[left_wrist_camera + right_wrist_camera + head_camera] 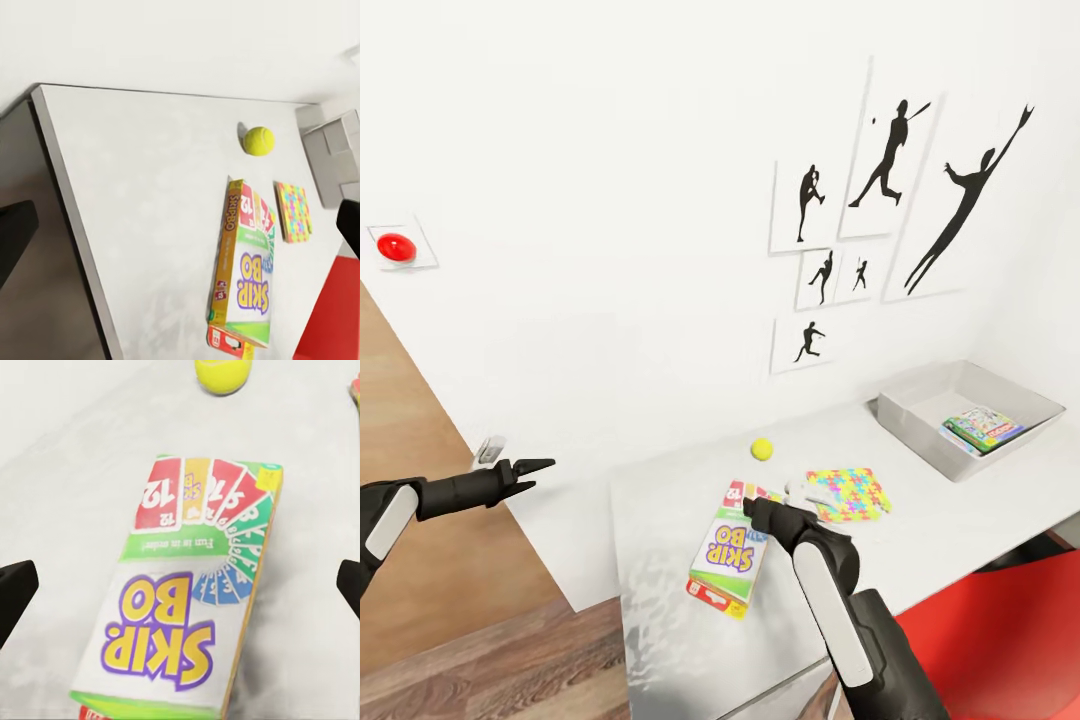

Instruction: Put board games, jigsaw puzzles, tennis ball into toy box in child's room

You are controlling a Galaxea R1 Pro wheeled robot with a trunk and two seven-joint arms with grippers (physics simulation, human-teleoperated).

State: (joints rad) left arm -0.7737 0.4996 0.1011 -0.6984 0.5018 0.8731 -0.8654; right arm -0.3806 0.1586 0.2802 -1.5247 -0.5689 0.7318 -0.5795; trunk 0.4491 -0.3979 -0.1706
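On the white table (660,620) lies a Skip-Bo board game (730,548) (244,270) (187,600), with a red end panel. My right gripper (758,508) (180,589) hovers open just above its far end, one finger on each side. The tennis ball (762,449) (259,140) (221,373) sits beyond it near the wall. A jigsaw puzzle (847,494) (294,211) lies to the right. The grey toy box (920,395) (334,154) stands at the far right with a board game (983,427) inside. My left gripper (532,475) (180,232) is open, left of the table.
A red wall button (396,247) is at the far left, with silhouette pictures (880,180) above the table. A large red object (1000,630) sits low beside the table's front right. Wood floor (420,560) lies under my left arm.
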